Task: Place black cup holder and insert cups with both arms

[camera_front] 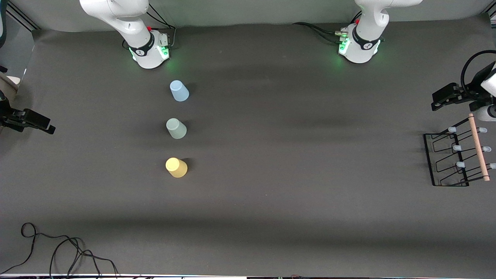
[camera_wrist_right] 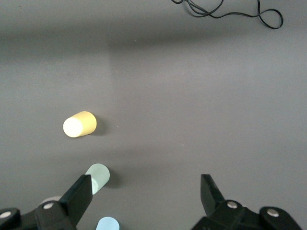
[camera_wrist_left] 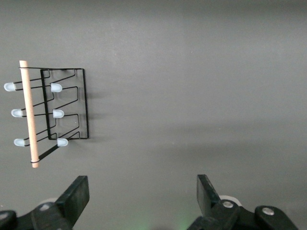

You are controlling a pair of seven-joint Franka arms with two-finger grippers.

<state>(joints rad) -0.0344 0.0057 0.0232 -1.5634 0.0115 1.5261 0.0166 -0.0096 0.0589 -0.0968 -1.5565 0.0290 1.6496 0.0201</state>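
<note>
The black cup holder (camera_front: 477, 147) stands on the table at the left arm's end, its wooden rod handle on top; it also shows in the left wrist view (camera_wrist_left: 29, 115). Three cups stand in a row near the right arm's base: light blue cup (camera_front: 179, 91), grey-green cup (camera_front: 176, 128), yellow cup (camera_front: 176, 167). The right wrist view shows them too: yellow (camera_wrist_right: 79, 124), grey-green (camera_wrist_right: 98, 177), blue (camera_wrist_right: 108, 224). My left gripper (camera_front: 437, 100) (camera_wrist_left: 142, 187) is open and empty, up beside the holder. My right gripper (camera_front: 42, 123) (camera_wrist_right: 145, 187) is open and empty at the right arm's end.
A black cable (camera_front: 58, 248) lies looped on the dark table mat (camera_front: 294, 155) near the front camera's edge at the right arm's end; it also shows in the right wrist view (camera_wrist_right: 225, 9). The arms' green-lit bases (camera_front: 153, 52) (camera_front: 358, 48) stand along the table's edge farthest from the camera.
</note>
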